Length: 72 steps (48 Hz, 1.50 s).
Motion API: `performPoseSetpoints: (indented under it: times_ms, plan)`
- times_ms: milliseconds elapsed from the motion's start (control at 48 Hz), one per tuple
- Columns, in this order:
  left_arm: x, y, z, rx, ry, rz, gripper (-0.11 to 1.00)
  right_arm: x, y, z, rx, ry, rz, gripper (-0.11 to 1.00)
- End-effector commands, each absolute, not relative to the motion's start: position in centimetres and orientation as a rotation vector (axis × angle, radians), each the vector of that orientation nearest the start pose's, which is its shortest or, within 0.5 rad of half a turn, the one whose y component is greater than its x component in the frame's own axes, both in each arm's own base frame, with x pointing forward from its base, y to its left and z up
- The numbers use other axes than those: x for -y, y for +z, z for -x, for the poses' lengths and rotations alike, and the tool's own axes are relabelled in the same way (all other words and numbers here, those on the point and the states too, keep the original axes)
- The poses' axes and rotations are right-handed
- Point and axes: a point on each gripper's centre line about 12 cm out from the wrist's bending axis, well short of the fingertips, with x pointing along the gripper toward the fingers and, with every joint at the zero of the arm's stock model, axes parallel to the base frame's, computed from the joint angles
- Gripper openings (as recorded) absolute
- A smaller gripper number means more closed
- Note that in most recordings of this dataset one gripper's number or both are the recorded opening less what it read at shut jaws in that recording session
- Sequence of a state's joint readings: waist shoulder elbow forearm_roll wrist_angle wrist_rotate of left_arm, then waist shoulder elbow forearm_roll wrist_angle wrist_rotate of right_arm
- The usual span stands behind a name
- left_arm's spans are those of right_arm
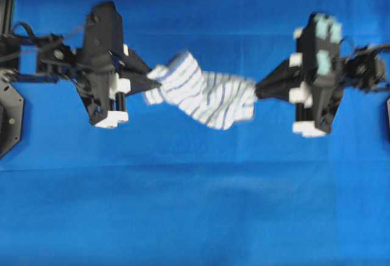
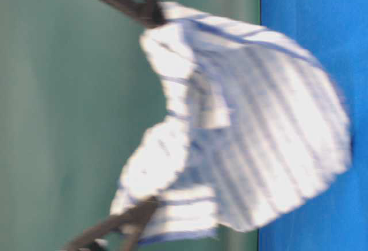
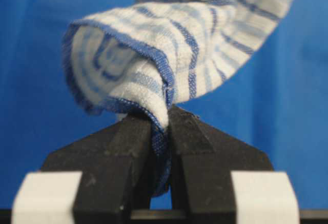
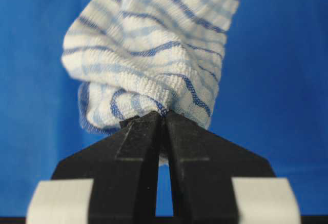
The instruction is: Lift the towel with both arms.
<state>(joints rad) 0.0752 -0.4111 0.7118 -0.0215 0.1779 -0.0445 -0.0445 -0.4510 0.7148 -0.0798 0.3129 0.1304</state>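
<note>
The towel, white with thin blue stripes, hangs twisted between the two arms over the blue tablecloth. My left gripper is shut on its left end; in the left wrist view the hem is pinched between the black fingers of the left gripper. My right gripper is shut on the right end, and the right wrist view shows the cloth bunched just beyond the closed tips of the right gripper. From table level the towel looks blurred and held off the surface.
The blue tablecloth covers the whole table. Black arm bases stand at the left edge and the right edge. A green wall shows behind in the table-level view.
</note>
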Motion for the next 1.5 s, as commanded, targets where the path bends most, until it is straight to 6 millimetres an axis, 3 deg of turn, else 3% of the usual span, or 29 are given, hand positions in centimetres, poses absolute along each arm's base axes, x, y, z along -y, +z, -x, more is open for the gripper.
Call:
performPoseSetpoints:
  times_ms: [0, 459, 625, 980, 1063, 1188, 1292, 1396, 1480]
  plan:
    - [-2.3, 31.7, -32.5, -0.413, 0.081, 0.081, 0.02, 2.3, 31.7, -30.6, -0.506, -0.103, -0.035, 0.05]
    - [-2.7, 41.4, -31.8, -0.258, 0.085, 0.063, 0.02, 3.0, 42.7, -28.2, -0.333, -0.154, 0.043, 0.05]
    - [-2.6, 42.7, -31.2, -0.239, 0.082, 0.043, 0.02, 3.0, 43.5, -28.1, -0.322, -0.157, 0.047, 0.05]
    - [-2.6, 42.6, -31.1, -0.243, 0.078, 0.015, 0.03, 3.0, 43.3, -28.2, -0.332, -0.156, 0.047, 0.05]
    - [-2.6, 42.6, -31.1, -0.242, 0.078, 0.018, 0.15, 3.0, 43.3, -28.3, -0.330, -0.156, 0.048, 0.05]
    - [-2.6, 42.6, -31.0, -0.243, 0.078, 0.015, 0.52, 3.0, 43.2, -28.4, -0.332, -0.155, 0.048, 0.07]
    - [-2.6, 42.4, -31.0, -0.248, 0.078, 0.015, 0.81, 3.1, 43.1, -28.4, -0.338, -0.156, 0.051, 0.37]
    - [-2.5, 42.3, -30.8, -0.251, 0.076, 0.015, 0.81, 3.2, 43.0, -28.4, -0.341, -0.163, 0.064, 0.64]
    - [-2.4, 42.1, -30.8, -0.256, 0.072, 0.014, 0.80, 3.2, 42.8, -28.5, -0.347, -0.163, 0.066, 0.67]
